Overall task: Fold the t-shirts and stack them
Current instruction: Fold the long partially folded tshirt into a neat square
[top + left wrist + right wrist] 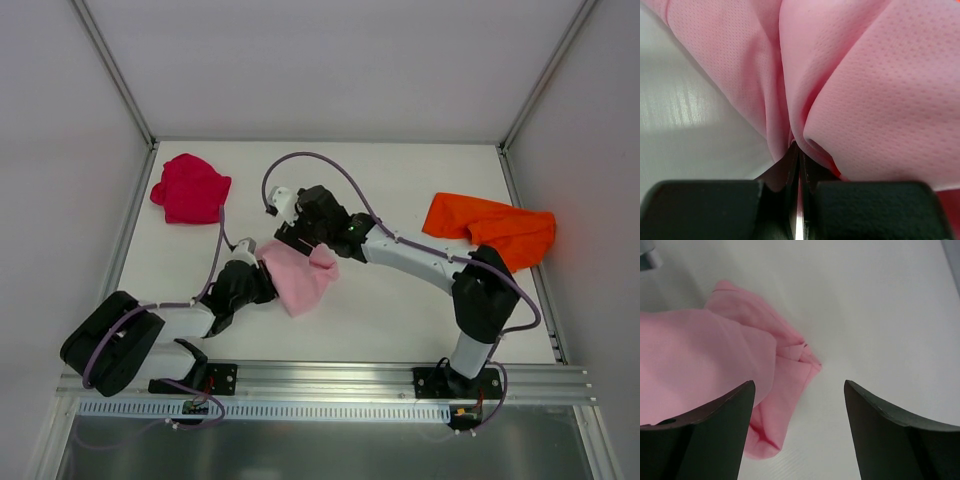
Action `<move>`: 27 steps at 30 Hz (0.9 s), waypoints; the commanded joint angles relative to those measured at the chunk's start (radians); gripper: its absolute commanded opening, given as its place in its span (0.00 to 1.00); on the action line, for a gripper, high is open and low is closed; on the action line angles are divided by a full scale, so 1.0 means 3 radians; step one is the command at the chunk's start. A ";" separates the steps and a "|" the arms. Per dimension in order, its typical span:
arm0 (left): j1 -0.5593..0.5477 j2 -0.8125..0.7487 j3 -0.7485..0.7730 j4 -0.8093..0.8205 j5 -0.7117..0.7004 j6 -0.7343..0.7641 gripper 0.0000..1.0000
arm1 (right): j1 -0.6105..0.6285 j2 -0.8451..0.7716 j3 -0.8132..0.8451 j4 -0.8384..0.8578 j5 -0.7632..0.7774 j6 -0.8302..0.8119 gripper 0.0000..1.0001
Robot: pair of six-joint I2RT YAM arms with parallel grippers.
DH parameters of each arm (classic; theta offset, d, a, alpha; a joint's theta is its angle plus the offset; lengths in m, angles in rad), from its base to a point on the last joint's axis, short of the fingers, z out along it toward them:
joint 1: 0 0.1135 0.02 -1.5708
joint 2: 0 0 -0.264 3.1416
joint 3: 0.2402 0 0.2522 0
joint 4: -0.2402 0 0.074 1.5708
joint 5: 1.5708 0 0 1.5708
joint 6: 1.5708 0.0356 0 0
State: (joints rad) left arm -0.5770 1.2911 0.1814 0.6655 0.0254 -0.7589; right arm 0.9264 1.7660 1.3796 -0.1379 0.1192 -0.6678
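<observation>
pink t-shirt (865,100): matt cloth, fine pinhole knit | red t-shirt (190,188), orange t-shirt (490,225): soft matt cloth | worktop (400,180): white, smooth, faint sheen | right gripper (799,385): matt black, looks plastic | rail (330,378) along worktop's near edge: bare ribbed metal

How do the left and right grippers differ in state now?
The left gripper is shut on a fold of the pink t-shirt; the right gripper is open and holds nothing. The left gripper sits at the shirt's left edge, the right gripper at its far edge. Both are at this shirt.
</observation>
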 commanded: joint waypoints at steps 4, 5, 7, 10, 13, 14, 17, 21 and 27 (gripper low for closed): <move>-0.0030 -0.0147 -0.0011 -0.0137 -0.0049 0.0076 0.00 | 0.0169 -0.0696 -0.0375 -0.0210 -0.0249 0.0523 0.62; -0.0035 -0.0157 -0.0001 -0.0142 -0.0044 0.0081 0.00 | 0.0174 -0.0818 -0.0461 -0.0235 -0.0274 0.0574 0.55; -0.0030 -0.0157 0.0009 -0.0163 -0.0044 0.0086 0.00 | 0.0251 -0.0906 -0.0523 -0.0277 -0.0179 0.0636 0.47; -0.0035 -0.0182 0.0029 -0.0229 -0.0084 0.0091 0.00 | 0.0333 -0.1009 -0.0595 -0.0312 -0.0116 0.0620 0.51; -0.0030 -0.0422 0.0217 -0.0836 -0.0730 -0.0006 0.01 | 0.0333 -0.1050 -0.0717 -0.0257 -0.0101 0.0625 0.54; -0.0035 -0.0615 0.0274 -0.1015 -0.0871 -0.0011 0.03 | 0.0333 -0.1060 -0.0758 -0.0231 -0.0106 0.0636 0.54; -0.0030 -0.0806 0.0581 -0.1614 -0.1326 -0.0042 0.27 | 0.0353 -0.1060 -0.0861 -0.0200 -0.0172 0.0646 0.54; 0.0057 -0.0551 0.1005 -0.2034 -0.1588 -0.0108 0.81 | 0.0445 -0.1116 -0.1019 -0.0124 -0.0239 0.0651 0.56; 0.0272 -0.0188 0.1119 -0.1887 -0.1516 -0.0216 0.92 | 0.0532 -0.1315 -0.1285 -0.0011 -0.0162 0.0656 0.56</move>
State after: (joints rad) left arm -0.5140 1.2110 0.5190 0.1371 -0.3817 -0.7921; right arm 1.0809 1.4479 1.0134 -0.2047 0.0654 -0.4896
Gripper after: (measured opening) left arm 0.917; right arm 0.557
